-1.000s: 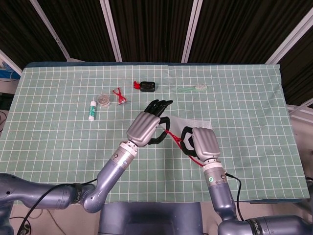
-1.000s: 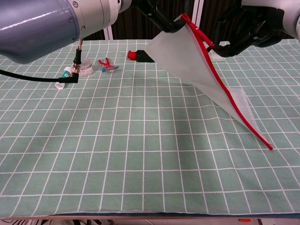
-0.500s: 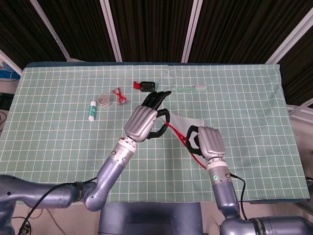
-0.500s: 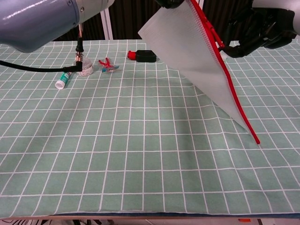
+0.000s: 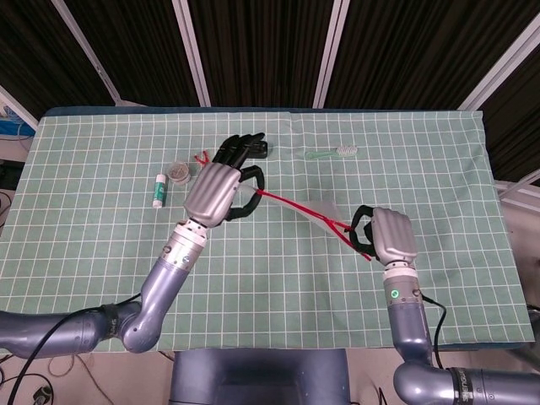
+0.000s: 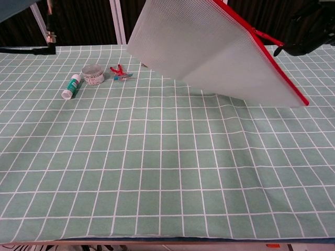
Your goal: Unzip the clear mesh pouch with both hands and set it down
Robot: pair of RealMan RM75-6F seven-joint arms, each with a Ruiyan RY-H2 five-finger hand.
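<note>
We hold the pouch (image 5: 316,213) up. Our left hand (image 5: 218,190) grips one end, our right hand (image 5: 384,236) pinches the zipper pull. Next we pull the zipper along to the other end.

The bench (image 5: 439,169) wore a green grid cloth; on it lay a small tube (image 5: 159,190), a round jar (image 5: 179,172), a red clip (image 6: 120,72) and a toothbrush (image 5: 332,153).

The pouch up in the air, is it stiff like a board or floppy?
Probably floppy: the pouch looks flat only because the left robot hand and the right robot hand hold it stretched. Likely light too, since it is thin, see-through mesh and seems empty.
</note>
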